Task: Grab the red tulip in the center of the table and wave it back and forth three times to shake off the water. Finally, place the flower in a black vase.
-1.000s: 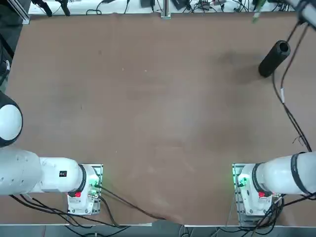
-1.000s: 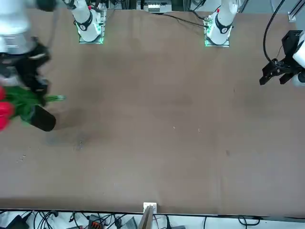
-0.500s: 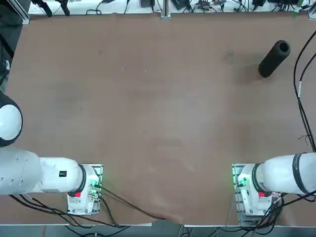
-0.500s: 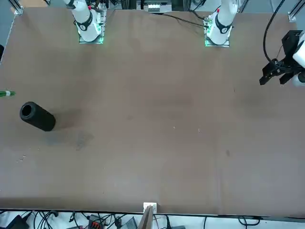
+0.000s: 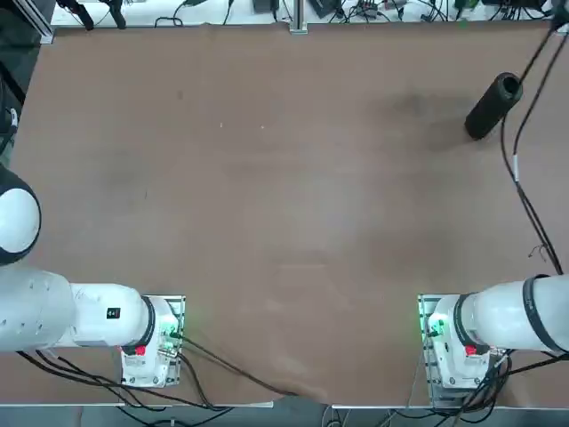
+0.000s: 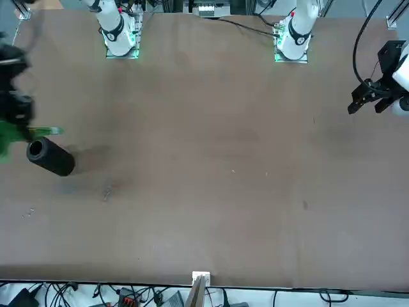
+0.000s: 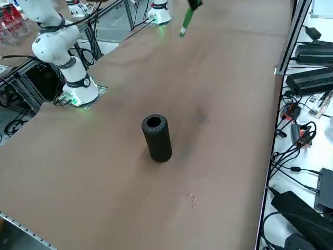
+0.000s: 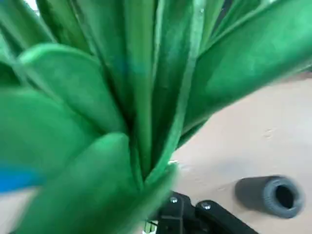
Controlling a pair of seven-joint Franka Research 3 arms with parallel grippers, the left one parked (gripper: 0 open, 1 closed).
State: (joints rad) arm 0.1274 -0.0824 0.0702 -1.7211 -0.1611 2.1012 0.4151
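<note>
A: Waving looks like the step in hand. The right gripper (image 6: 16,109) is up at the table's (image 5: 267,222) far right edge, clamped shut on the red tulip (image 8: 122,107); the wrist view is nearly all green leaves splaying out past the fingers.

B: Where's the rest of the flower?

A: In the front view only a green smear and a stem tip poke out beside the gripper, just above the black vase (image 6: 50,157). The red heads are out of view. The side view catches 1 thin stem end hanging in the air, well clear of the tabletop.

B: And the vase?

A: Standing upright near that same edge, mouth open.

B: So how to do it well?

A: My judgement: keep each of the 3 swings high and level so the stems never clip the vase, and hold the grip firm. A knock would tip that narrow cylinder.
</note>
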